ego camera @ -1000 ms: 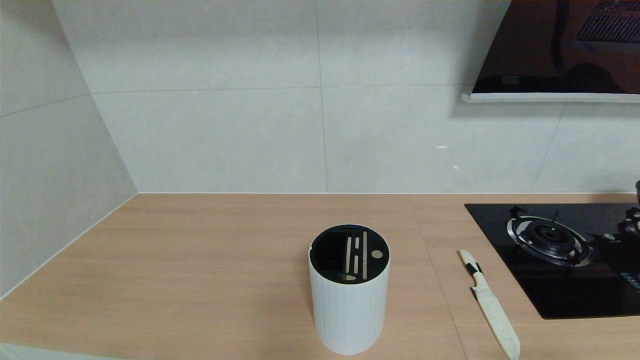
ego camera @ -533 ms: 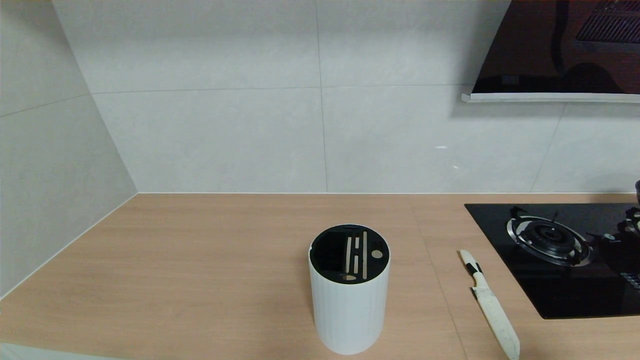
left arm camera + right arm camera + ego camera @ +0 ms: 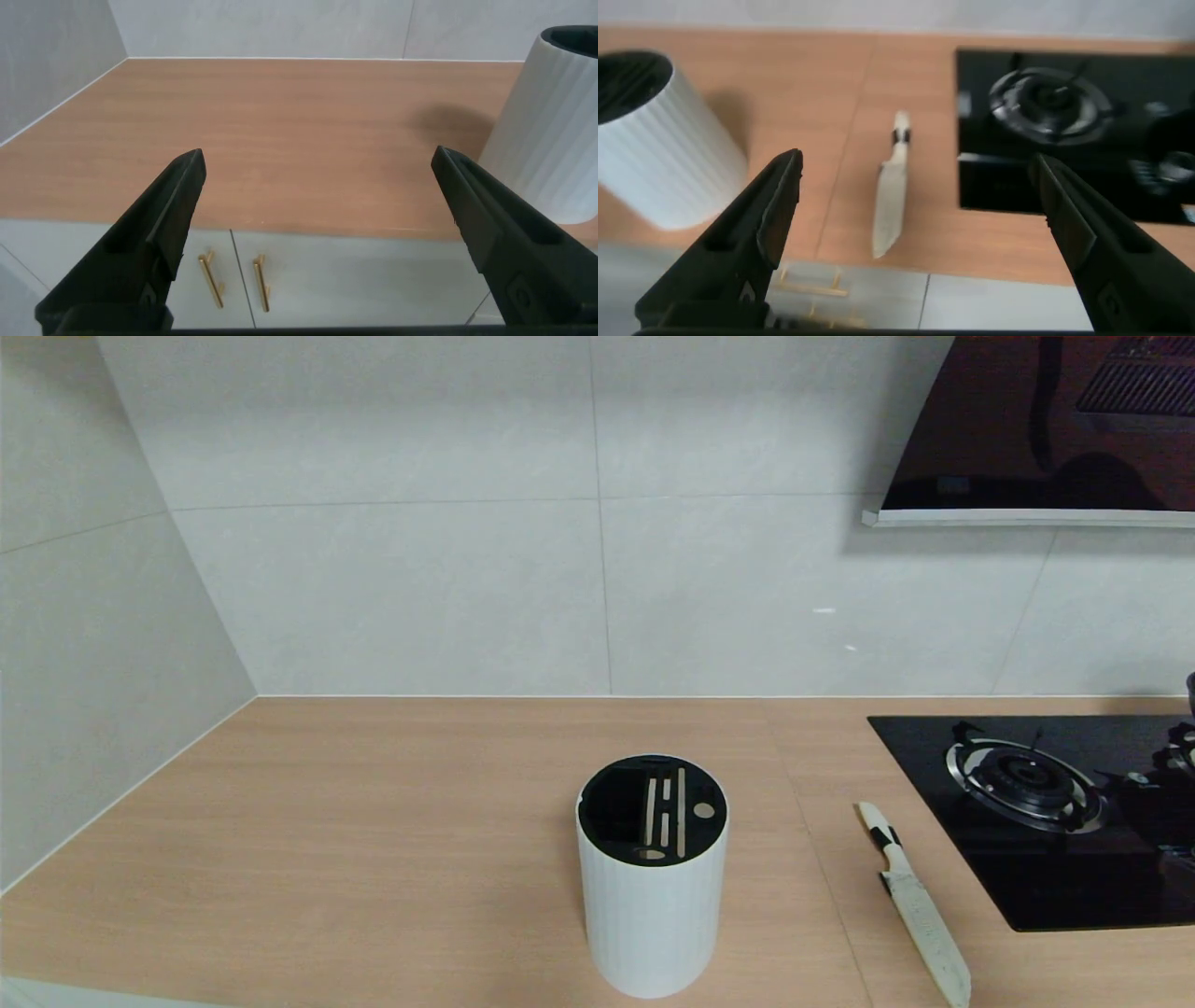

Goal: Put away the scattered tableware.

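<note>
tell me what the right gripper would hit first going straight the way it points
Probably the knife, lying flat on the countertop ahead of the open right gripper. Depth is unclear; it might touch bare countertop first.

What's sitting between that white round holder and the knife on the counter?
Nothing stands there. In the head view, only bare wooden countertop, crossed by a thin seam, separates the white holder from the knife.

Bright, even light; range hood [image 3: 1046, 420] mirrors glare, white holder [image 3: 652, 905] casts soft shadow.
</note>
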